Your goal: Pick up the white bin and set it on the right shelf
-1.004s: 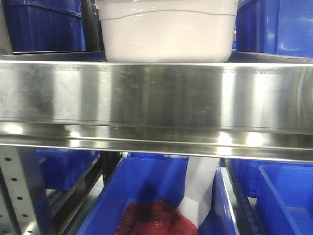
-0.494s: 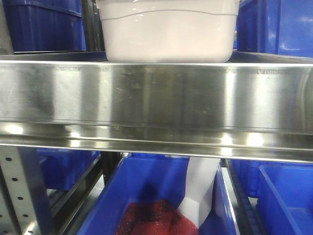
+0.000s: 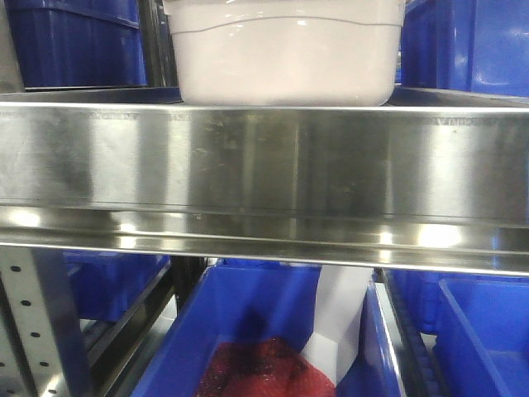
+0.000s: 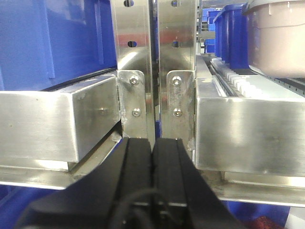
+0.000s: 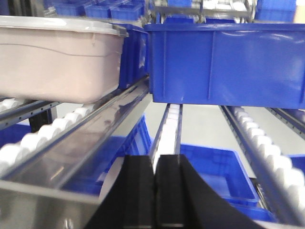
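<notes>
Nothing has shifted: translucent pinkish-white plastic bin point(image 3: 285, 54) rests on shiny stainless steel shelf point(image 3: 264, 161).
Left gripper point(image 4: 152, 148) and right gripper point(image 5: 155, 167) clenched, empty; careless retreat risks striking rails.

pinkish-white bin point(image 3: 285, 62) sits upright on steel shelf point(image 3: 264, 165).

Bright, even indoor light. Soft vertical glare bands streak the right shelf's point(image 3: 264, 165) steel front rail, with small hot spots along its lower lip. All views are slightly soft; the left end effector point(image 4: 152, 157) looms blurred and dark.
</notes>
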You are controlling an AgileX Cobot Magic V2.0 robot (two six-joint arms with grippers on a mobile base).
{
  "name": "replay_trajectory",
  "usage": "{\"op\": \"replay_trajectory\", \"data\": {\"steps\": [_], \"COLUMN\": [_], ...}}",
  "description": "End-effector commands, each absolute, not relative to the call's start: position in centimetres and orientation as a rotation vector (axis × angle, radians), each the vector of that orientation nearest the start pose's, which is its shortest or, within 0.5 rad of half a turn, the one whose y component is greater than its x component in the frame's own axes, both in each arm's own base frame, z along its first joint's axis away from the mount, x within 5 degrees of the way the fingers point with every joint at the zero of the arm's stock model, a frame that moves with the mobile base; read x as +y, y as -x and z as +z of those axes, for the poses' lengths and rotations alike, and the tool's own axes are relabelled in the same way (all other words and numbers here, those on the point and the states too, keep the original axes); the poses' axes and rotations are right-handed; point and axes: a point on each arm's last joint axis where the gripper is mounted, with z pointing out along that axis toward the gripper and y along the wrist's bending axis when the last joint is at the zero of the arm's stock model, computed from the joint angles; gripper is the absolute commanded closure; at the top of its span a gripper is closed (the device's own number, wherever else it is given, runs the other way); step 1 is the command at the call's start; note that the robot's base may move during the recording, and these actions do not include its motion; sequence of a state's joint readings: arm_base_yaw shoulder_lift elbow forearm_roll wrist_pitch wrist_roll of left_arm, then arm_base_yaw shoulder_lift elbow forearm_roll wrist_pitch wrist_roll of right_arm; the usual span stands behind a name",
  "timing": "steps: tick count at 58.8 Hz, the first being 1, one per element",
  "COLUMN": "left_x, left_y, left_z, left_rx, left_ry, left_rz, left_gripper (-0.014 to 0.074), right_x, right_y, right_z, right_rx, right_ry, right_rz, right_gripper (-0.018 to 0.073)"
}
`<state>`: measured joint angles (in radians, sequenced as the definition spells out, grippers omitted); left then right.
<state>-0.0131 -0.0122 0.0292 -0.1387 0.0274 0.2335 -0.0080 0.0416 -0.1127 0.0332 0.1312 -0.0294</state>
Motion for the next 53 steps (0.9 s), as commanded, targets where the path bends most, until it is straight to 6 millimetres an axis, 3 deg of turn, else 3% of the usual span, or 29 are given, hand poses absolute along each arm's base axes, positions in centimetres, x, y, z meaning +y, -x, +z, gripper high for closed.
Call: {"op": "replay_trajectory", "data": {"steps": [1, 11, 53], "left_x": [0.0, 0.0, 0.0], "left_y": [-5.6, -5.6, -5.6], "left_z": [20.7, 20.7, 20.7], "left_rx": [1.439, 1.439, 1.439], "left_ry": [-0.058, -0.058, -0.058], "left_rz": [0.061, 0.061, 0.061], "left_gripper": [0.0715, 0.0715, 0.0715], "right_x": [0.0, 0.0, -0.1], "right_y": [-5.0, -5.5, -5.4], "right_z": [24.0, 20.8, 21.1], "right_rx": [1.407, 1.451, 1.424], "right_ry": [-0.009, -0.020, -0.066], "right_rz": [0.003, 0.011, 0.058], "right_gripper": [0.0490, 0.0490, 0.0490]}}
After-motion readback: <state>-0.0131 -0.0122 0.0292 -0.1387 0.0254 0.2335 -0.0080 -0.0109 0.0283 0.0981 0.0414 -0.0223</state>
